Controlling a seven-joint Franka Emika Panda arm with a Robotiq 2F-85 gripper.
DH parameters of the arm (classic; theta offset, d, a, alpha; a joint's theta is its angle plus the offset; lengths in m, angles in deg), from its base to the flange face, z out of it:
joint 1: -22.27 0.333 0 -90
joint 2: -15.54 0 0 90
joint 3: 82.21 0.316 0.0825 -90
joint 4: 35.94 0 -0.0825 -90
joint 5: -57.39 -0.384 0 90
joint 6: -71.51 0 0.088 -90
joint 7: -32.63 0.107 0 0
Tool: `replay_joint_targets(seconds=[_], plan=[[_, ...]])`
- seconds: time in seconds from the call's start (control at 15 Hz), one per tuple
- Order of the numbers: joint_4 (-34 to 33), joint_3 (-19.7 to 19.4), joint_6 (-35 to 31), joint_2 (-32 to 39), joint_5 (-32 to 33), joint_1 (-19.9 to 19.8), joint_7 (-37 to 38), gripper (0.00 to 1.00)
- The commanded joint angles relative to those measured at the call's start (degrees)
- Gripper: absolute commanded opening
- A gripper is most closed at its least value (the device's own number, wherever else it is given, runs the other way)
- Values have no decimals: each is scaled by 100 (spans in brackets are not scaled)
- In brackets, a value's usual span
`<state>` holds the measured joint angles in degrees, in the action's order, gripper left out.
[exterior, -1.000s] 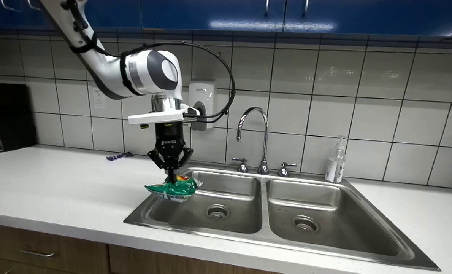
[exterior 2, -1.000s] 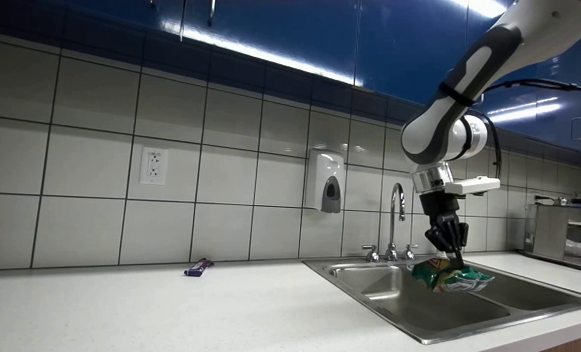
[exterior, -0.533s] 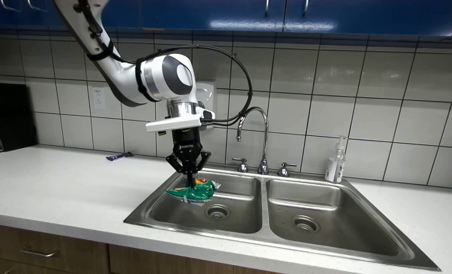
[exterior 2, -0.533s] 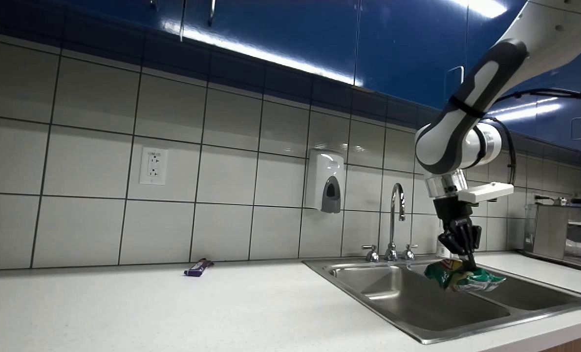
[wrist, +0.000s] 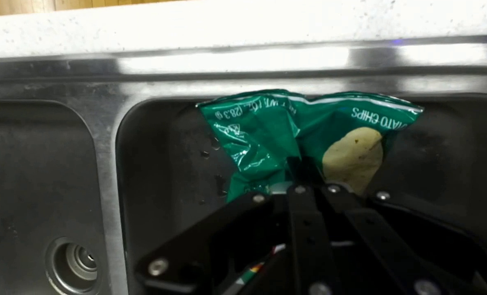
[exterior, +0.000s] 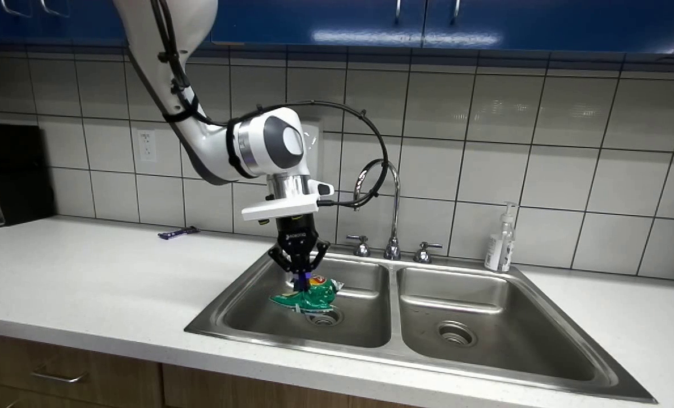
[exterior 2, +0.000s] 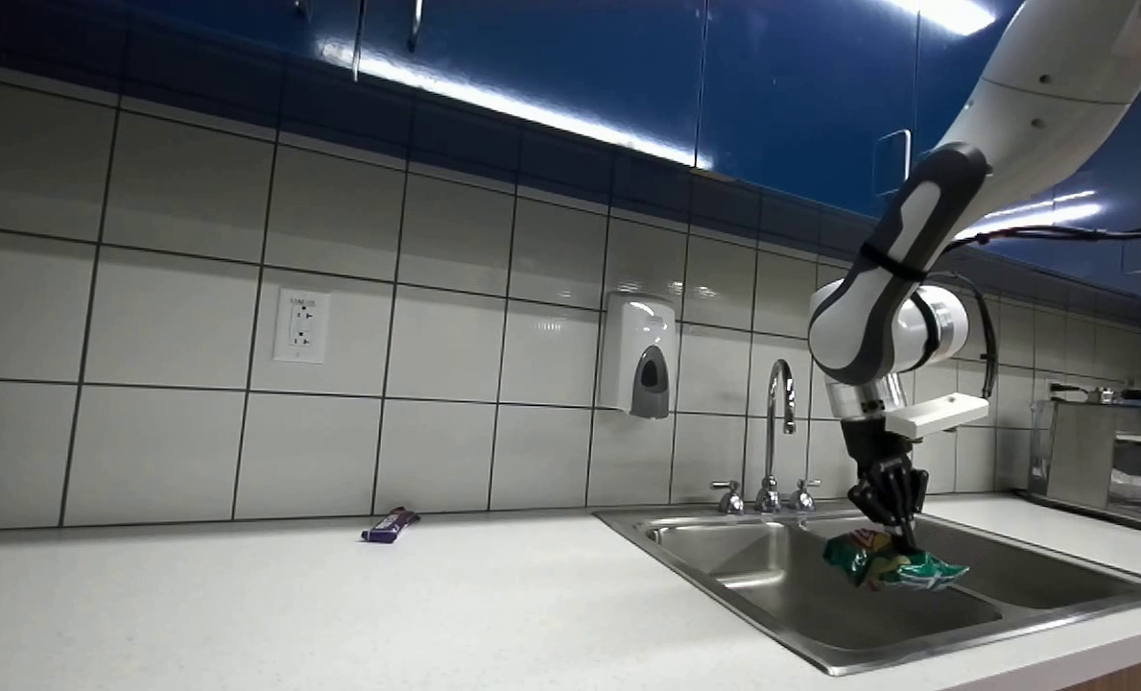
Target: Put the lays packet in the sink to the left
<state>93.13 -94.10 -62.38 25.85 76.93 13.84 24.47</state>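
Note:
The green Lays packet (exterior: 317,296) is pinched in my gripper (exterior: 301,282) and hangs over the left basin (exterior: 251,323) of the sink. It covers part of that basin's drain. The packet (exterior 2: 853,559) and gripper (exterior 2: 901,539) also show over the sink (exterior 2: 714,597) in an exterior view. In the wrist view the black fingers close together on the packet's middle (wrist: 259,139), gripper (wrist: 304,166), and its two sides flare out. The exact height of the packet above the basin floor is hard to tell.
The faucet (exterior: 396,209) and its handles stand behind the sink. A soap bottle (exterior: 500,243) stands at the back right corner. A wall dispenser (exterior 2: 638,355) hangs behind the arm. A purple wrapper (exterior 2: 391,525) lies on the counter. A divider (wrist: 110,196) separates the basins.
My gripper has moved with the packet from the left edge of the sink rightward over the left basin, then lower. The packet stays held throughout.

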Motion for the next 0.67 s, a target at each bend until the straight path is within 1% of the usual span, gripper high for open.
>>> replay_joint_targets(seconds=[0.0, 0.6], plan=[[-434, 29, -191, 574, 23, -68, 68, 0], [-1230, 54, -398, 1616, -29, -1, 118, 0]])
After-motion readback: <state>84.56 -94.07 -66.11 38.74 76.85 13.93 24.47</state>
